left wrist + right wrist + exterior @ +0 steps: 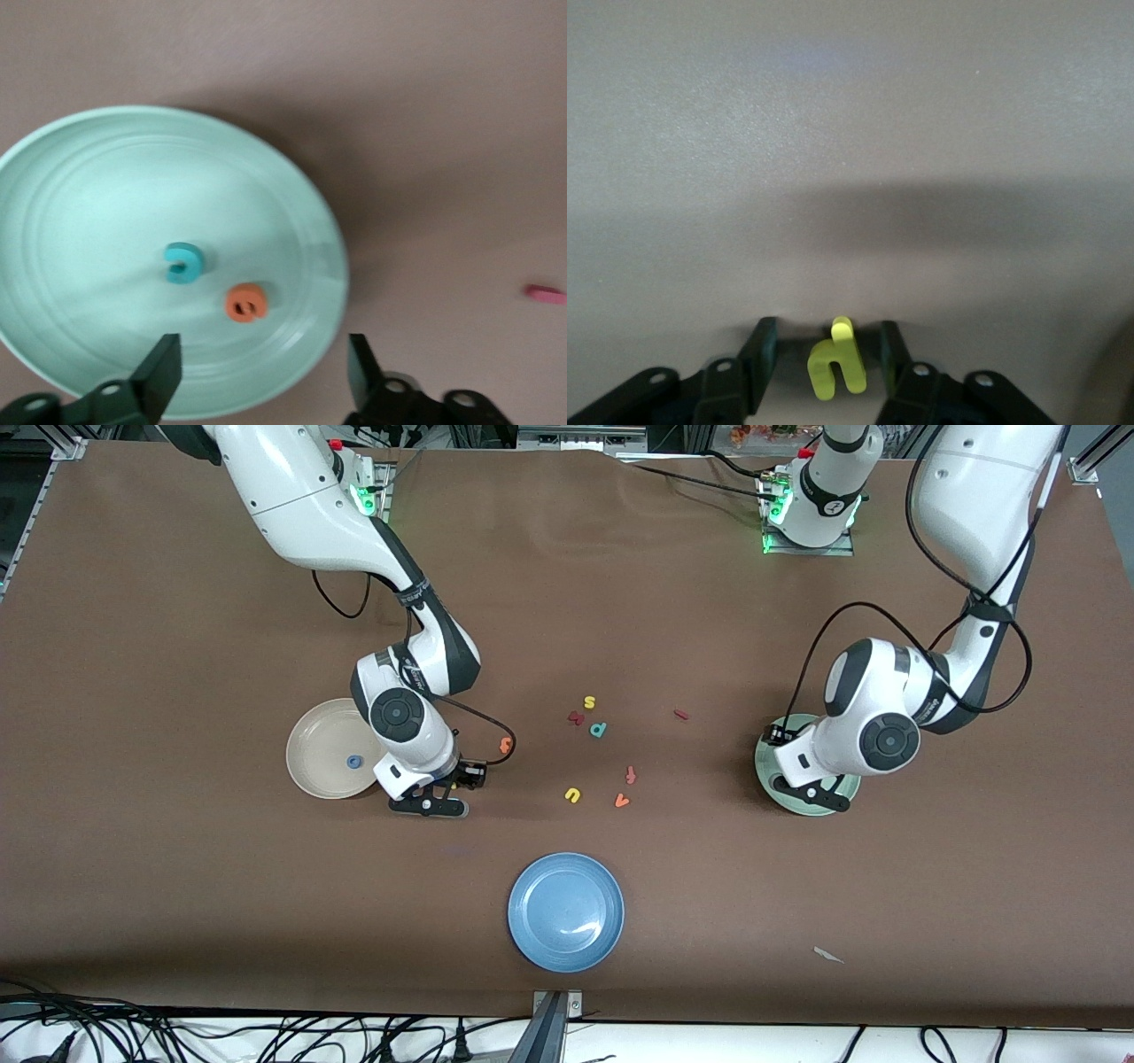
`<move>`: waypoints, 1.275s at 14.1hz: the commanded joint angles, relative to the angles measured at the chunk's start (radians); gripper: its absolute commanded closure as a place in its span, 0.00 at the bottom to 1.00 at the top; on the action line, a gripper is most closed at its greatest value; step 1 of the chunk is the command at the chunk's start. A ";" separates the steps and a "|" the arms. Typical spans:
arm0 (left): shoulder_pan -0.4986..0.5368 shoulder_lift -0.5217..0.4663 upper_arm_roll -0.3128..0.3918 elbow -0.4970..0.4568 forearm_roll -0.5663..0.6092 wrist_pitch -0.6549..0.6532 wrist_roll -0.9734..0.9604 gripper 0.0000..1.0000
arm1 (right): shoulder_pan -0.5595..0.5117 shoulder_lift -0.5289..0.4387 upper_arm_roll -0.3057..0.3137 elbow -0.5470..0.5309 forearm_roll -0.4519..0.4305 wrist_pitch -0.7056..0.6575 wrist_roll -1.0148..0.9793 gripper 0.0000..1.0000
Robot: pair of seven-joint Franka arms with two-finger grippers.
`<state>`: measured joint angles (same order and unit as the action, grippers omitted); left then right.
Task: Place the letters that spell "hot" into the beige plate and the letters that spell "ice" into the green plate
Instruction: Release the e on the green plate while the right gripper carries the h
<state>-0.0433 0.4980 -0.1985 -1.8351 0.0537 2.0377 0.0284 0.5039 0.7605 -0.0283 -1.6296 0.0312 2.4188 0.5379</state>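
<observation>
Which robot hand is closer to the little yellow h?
The right gripper: the yellow h sits between its fingers, on the table beside the beige plate. The left gripper is over the green plate, at the left arm's end of the table.

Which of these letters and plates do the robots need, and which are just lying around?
Needed: beige plate, blue o, yellow h, orange t, green plate, teal c, orange e, dark red i.

Just lying about: blue plate, yellow s, teal p, yellow u, orange v, red f, small dark red letter.
</observation>
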 commanded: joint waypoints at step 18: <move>-0.084 0.086 -0.160 -0.121 -0.179 0.191 -1.010 0.35 | -0.045 -0.065 -0.004 0.060 0.047 -0.225 -0.103 0.80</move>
<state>-0.1262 0.5735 -0.3598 -1.9369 -0.0960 2.2041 -0.9664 0.4810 0.7448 -0.0327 -1.5803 0.0457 2.2701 0.5054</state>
